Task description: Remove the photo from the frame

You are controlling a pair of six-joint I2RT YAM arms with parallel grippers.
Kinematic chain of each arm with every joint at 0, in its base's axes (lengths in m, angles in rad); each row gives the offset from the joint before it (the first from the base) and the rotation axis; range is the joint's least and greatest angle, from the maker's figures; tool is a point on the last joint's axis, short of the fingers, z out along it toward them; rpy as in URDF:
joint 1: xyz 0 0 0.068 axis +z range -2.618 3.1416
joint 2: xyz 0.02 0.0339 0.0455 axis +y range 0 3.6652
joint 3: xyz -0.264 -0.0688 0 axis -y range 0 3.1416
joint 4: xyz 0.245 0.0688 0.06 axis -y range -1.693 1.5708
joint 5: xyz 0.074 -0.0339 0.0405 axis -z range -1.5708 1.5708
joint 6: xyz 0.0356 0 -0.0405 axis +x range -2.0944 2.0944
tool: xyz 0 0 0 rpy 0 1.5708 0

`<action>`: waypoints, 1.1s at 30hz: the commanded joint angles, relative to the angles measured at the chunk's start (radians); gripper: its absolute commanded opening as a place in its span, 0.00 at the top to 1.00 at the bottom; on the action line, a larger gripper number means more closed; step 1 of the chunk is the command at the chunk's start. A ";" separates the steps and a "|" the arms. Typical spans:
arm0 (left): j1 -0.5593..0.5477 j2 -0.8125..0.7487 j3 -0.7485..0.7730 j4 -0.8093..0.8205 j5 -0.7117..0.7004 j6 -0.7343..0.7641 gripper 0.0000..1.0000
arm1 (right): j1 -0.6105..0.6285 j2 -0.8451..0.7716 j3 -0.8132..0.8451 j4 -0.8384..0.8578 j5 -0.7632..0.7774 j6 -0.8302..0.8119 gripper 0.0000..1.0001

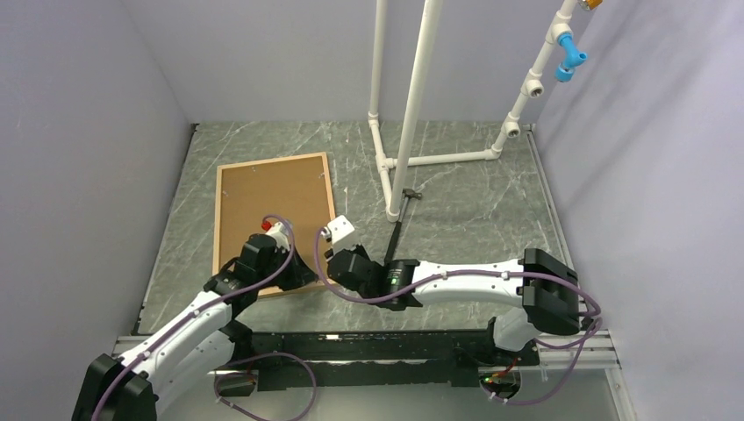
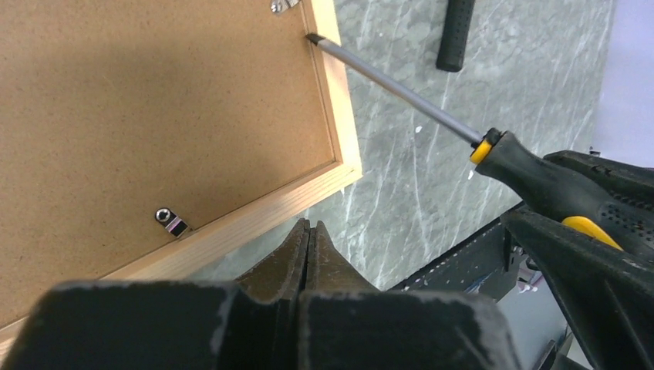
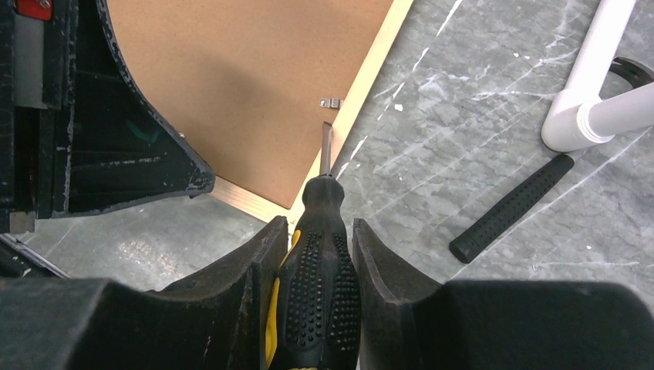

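The light wood frame [image 1: 329,189] lies face down at the left. Its brown backing board [image 1: 272,193] faces up and hides the photo. My right gripper [image 3: 320,227] is shut on a black and yellow screwdriver [image 3: 324,262]. The screwdriver tip [image 3: 326,129] rests at the frame's inner right edge, just below a metal clip [image 3: 330,102]. In the left wrist view the screwdriver shaft [image 2: 393,89] reaches the frame's moulding [image 2: 339,116]. My left gripper [image 2: 308,227] is shut and empty, just off the frame's near right corner. Another clip [image 2: 171,221] sits on the near edge.
A hammer with a black handle [image 1: 397,230] lies right of the frame, also in the right wrist view [image 3: 513,208]. A white pipe stand [image 1: 412,105] rises behind it. The two grippers [image 1: 298,267] [image 1: 344,263] are close together.
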 commanded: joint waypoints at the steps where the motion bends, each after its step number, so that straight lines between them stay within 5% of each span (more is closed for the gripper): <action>1: -0.032 0.005 -0.023 0.049 -0.058 -0.038 1.00 | 0.014 0.027 0.051 0.027 0.074 -0.012 1.00; 20: -0.071 0.059 -0.066 0.010 -0.208 -0.091 1.00 | 0.067 0.153 0.076 0.042 0.227 -0.067 1.00; 33: -0.072 0.066 -0.078 0.012 -0.197 -0.087 1.00 | 0.081 0.116 -0.117 0.423 0.091 -0.248 1.00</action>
